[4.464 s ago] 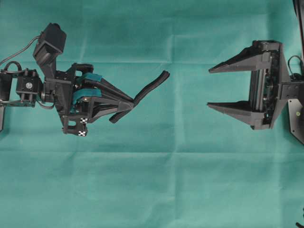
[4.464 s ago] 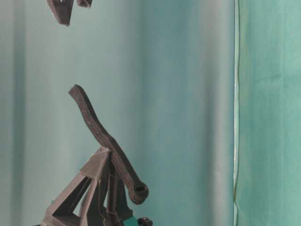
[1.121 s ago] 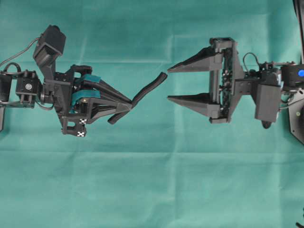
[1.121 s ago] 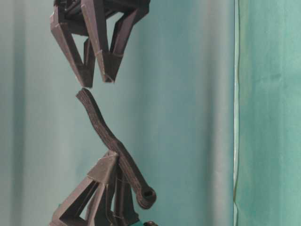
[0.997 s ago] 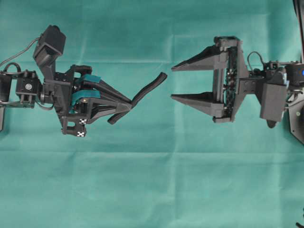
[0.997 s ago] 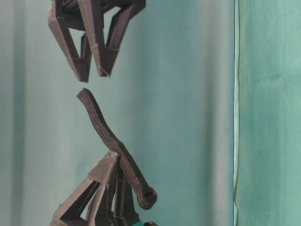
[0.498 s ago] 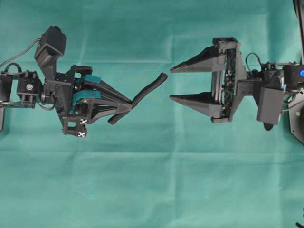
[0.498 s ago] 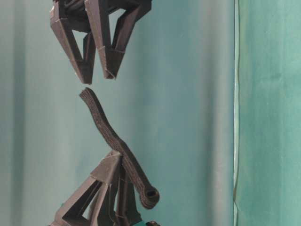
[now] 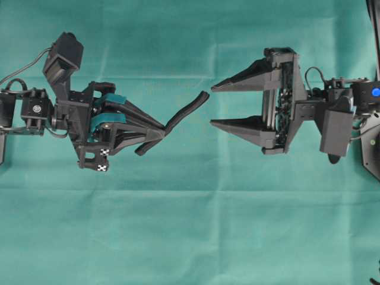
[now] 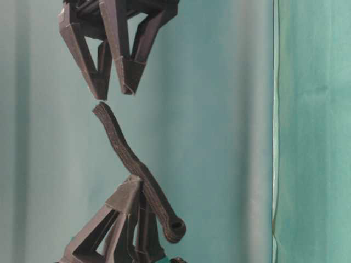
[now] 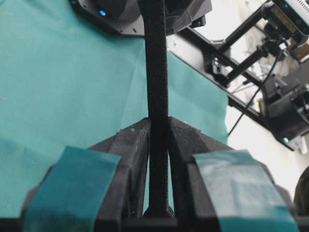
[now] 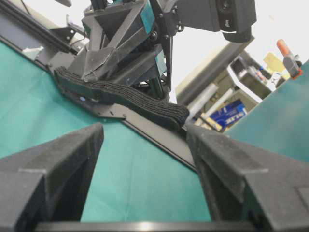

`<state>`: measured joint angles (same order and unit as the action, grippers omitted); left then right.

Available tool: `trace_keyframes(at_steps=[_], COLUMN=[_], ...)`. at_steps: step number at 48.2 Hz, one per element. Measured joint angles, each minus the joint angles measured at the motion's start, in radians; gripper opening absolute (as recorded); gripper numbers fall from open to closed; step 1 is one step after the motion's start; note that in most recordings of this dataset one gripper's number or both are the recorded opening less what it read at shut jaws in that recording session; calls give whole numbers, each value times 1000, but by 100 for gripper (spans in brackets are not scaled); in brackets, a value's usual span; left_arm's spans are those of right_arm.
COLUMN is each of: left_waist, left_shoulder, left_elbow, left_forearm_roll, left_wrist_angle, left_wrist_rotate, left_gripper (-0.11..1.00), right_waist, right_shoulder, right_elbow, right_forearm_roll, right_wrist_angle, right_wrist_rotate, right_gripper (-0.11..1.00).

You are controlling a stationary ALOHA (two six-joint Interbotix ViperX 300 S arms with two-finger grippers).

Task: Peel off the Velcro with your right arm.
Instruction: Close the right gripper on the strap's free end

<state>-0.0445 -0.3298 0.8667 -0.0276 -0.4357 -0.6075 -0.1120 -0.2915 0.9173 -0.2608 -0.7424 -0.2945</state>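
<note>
Green cloth (image 9: pixel 190 237) covers the whole table beneath both arms. We note the right gripper (image 9: pixel 212 104), all black, with its jaws standing apart and nothing between them. Facing it, the left gripper (image 9: pixel 161 127) with teal patches is clamped tight on the Velcro (image 9: pixel 181 117) near the strap's middle. The strap's free end reaches toward the right gripper and stops just short of its jaw tips; the looped end hangs on the left gripper's far side.
</note>
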Motion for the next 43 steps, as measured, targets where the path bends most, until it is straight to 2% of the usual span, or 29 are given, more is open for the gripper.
trace_keyframes(at_steps=[28, 37, 43], left_waist=[0, 0, 0], left_shoulder=[2, 2, 2], left_elbow=[0, 0, -2], left_forearm_roll=[0, 0, 2], left_wrist_angle=[0, 0, 0], left_wrist_rotate=[0, 0, 0], left_gripper=[10, 10, 10], right_waist=[0, 0, 0], right_shoulder=[8, 8, 8], right_elbow=[-12, -12, -12], right_forearm_roll=[0, 0, 0], right_wrist_angle=[-2, -2, -2], right_wrist_rotate=[0, 0, 0], right_gripper=[31, 26, 16])
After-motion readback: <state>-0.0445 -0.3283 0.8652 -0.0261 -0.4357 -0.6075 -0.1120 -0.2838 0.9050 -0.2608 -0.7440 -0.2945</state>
